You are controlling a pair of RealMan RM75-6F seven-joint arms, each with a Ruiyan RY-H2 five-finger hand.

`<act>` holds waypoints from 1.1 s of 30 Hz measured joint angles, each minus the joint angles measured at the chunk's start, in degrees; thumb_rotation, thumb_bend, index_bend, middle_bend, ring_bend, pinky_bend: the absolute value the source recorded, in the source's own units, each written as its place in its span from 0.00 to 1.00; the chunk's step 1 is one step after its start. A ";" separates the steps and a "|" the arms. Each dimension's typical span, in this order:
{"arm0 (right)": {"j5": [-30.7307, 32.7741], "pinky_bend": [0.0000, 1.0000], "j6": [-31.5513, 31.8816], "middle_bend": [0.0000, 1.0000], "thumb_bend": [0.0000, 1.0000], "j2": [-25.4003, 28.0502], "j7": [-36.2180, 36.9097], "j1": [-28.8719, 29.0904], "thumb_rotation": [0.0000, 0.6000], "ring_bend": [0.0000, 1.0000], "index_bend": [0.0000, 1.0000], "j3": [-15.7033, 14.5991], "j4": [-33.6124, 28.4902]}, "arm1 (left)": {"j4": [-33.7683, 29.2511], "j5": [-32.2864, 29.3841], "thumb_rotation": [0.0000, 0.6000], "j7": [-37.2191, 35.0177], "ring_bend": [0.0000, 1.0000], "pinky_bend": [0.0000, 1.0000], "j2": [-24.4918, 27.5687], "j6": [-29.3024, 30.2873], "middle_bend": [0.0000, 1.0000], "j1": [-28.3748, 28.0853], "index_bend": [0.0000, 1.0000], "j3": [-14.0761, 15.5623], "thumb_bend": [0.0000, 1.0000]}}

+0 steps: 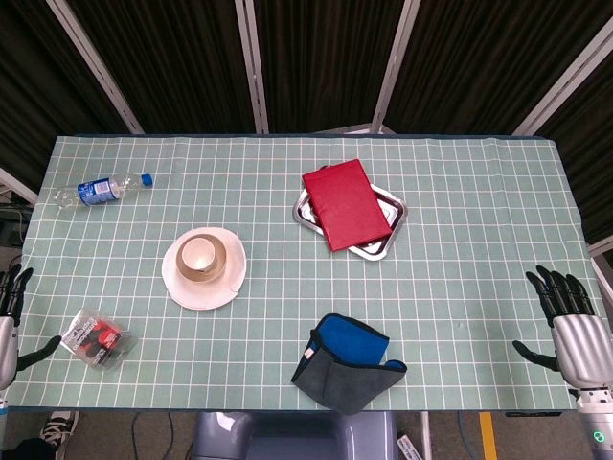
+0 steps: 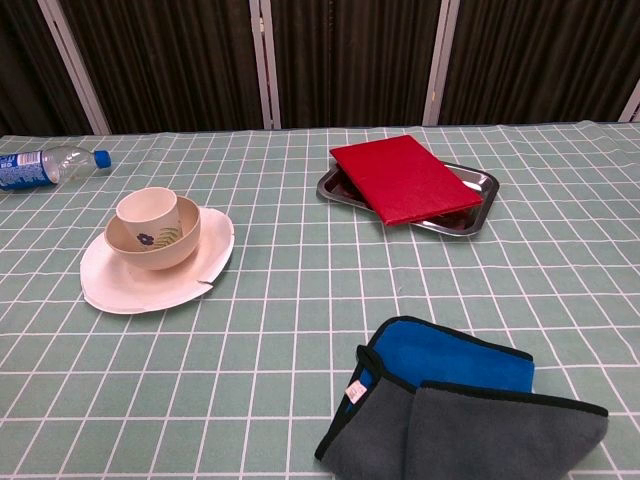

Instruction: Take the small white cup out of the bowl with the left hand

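Observation:
A small white cup (image 1: 199, 254) (image 2: 147, 210) with a leaf print stands upright inside a tan bowl (image 1: 216, 265) (image 2: 170, 244). The bowl rests on a white plate (image 1: 203, 290) (image 2: 125, 285) left of the table's middle. My left hand (image 1: 10, 311) shows only at the far left edge of the head view, fingers spread, holding nothing, well away from the bowl. My right hand (image 1: 572, 321) hovers at the table's right edge, fingers apart and empty. Neither hand appears in the chest view.
A red book (image 1: 345, 203) (image 2: 405, 178) lies on a metal tray (image 1: 394, 205) (image 2: 478, 215). A blue and grey cloth (image 1: 350, 361) (image 2: 460, 395) sits at the front. A plastic bottle (image 1: 98, 190) (image 2: 45, 163) lies far left. A packet (image 1: 95, 337) lies front left.

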 measured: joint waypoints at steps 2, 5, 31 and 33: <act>0.01 0.00 -0.01 0.00 0.03 0.03 0.04 -0.01 1.00 0.00 0.04 -0.01 -0.04 | -0.01 -0.05 1.00 -0.02 0.00 0.00 0.01 -0.08 0.00 -0.01 0.00 0.02 0.06; -0.01 0.00 0.02 0.00 0.03 0.07 0.06 -0.05 1.00 0.00 0.04 -0.05 -0.06 | -0.05 -0.14 1.00 -0.05 0.00 0.00 0.04 -0.33 0.00 -0.08 0.00 0.05 0.06; 0.14 0.00 0.77 0.00 0.03 1.27 2.77 -0.35 1.00 0.00 0.04 0.33 -0.79 | 2.04 -5.49 1.00 8.74 0.00 0.00 -8.02 -15.04 0.00 -14.51 0.39 -6.87 0.22; 0.19 0.00 0.78 0.00 0.03 1.44 3.19 -0.37 1.00 0.00 0.04 0.36 -0.79 | 2.95 -7.22 1.00 10.30 0.00 0.00 -9.63 -17.06 0.00 -16.41 0.40 -7.64 0.24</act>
